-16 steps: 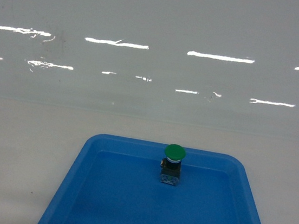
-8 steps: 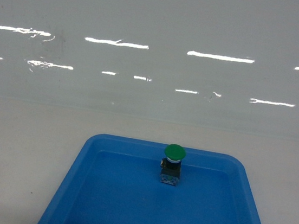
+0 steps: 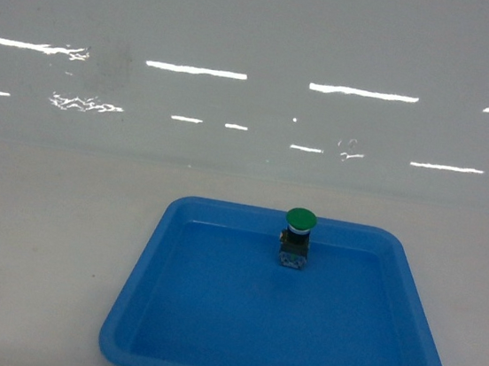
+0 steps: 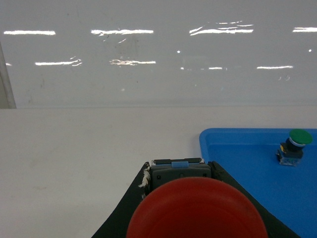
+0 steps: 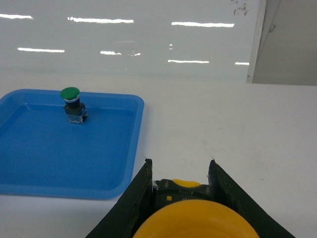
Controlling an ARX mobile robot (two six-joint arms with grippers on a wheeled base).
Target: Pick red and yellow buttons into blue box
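Item 1: red mushroom-capped push button on a grey-black blocky body (image 4: 197, 208). We find it at the bottom edge of the left wrist view, clamped between the two dark fingers of our left tool (image 4: 181, 171). Its long axis runs along the tool, with the cap facing the camera and the body pointing away, toward the glossy white wall (image 4: 158, 49). It sits left of the shallow bright-blue plastic tray (image 4: 237, 168).

Item 2: yellow mushroom-capped push button on a black body (image 5: 195, 215). We find it at the bottom of the right wrist view, gripped between the dark fingers of our right tool (image 5: 179, 171). It is oriented the same way: cap toward the camera, body pointing forward. It sits right of the tray's right rim.

Item 3: green mushroom-capped push button on a dark blocky body (image 3: 296, 238). It stands upright on the tray floor, cap up, just inside the tray's far rim and a little right of centre.

Item 4: the tray rests flat on the plain white counter (image 3: 41, 238), near the wall. In the head view we see neither tool.
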